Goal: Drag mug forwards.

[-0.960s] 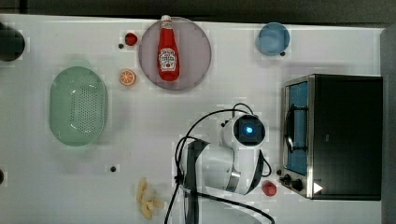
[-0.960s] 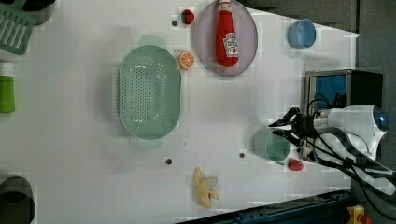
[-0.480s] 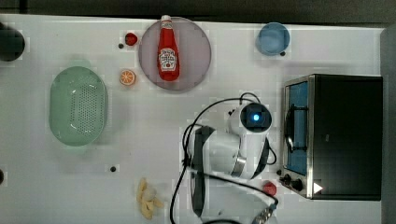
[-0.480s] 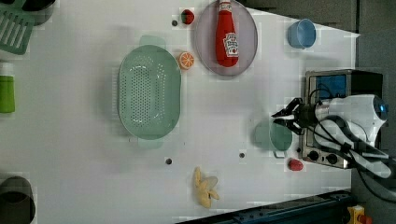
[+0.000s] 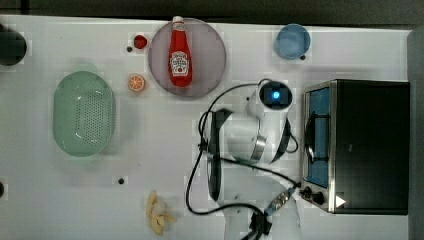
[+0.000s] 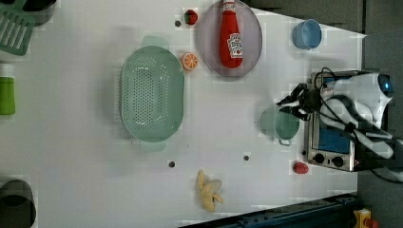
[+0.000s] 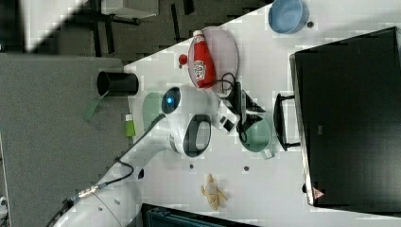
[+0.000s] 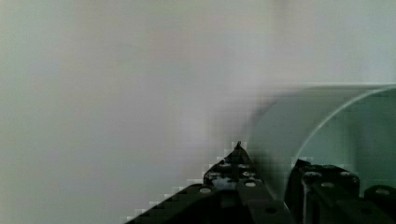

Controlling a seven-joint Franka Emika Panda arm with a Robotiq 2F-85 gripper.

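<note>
Left view: teal mug (image 6: 280,124) upright on the white table (image 6: 85,156), just beside the toaster oven (image 6: 332,142), handle at five o'clock. Pinned at its rim's one-o'clock edge by the gripper (image 6: 293,105), probably so a pull can slide it without lifting. Wrist view: fingers (image 8: 233,175) astride the mug wall (image 8: 299,135), one outside, one inside, narrowly parted, clamped on it.

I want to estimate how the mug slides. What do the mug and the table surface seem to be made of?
The mug looks like matte plastic, perhaps glazed ceramic: even teal-green colour, thin rim in the wrist view, no strong shine. The table looks like smooth white laminate or painted board, uniform with soft shadows.
</note>
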